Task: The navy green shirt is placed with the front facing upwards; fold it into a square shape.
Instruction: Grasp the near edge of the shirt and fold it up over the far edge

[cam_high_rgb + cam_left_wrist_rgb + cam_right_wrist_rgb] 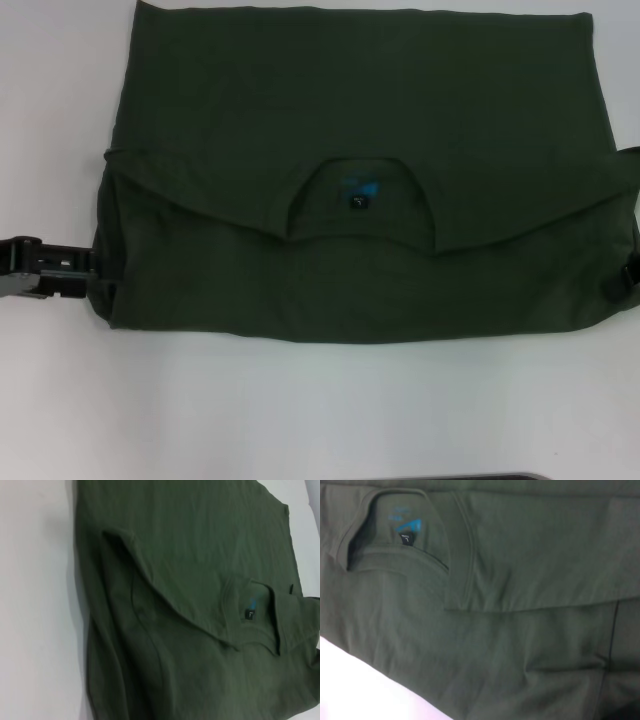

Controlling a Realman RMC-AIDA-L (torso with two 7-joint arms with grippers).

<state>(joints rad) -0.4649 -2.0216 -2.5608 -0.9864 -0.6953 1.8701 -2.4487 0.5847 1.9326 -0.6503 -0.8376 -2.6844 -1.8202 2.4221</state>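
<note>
Shirt (pixel 360 170) first: it lies flat on the white table (pixel 320 410), filling the middle and upper part of the head picture. It is dark green and already folded once. The top part, with the round collar (pixel 360 200) and the small dark label (pixel 359 203), has been laid down over the body, so the collar sits in the middle of the cloth. That makes a wide shape, not a square yet. I think the two sides must be folded in next.

That may be why the two arms wait at the two ends. The left gripper (pixel 40 268) is at the left edge of the head picture, low down, right beside the shirt's left edge. It looks ready to take that edge. I cannot tell if its pincer is open or closed, or if it has any cloth.

The right gripper (pixel 630 275) only peeks in at the right edge, by the shirt's right side. Too little of it shows to tell its pincer's state.
</note>
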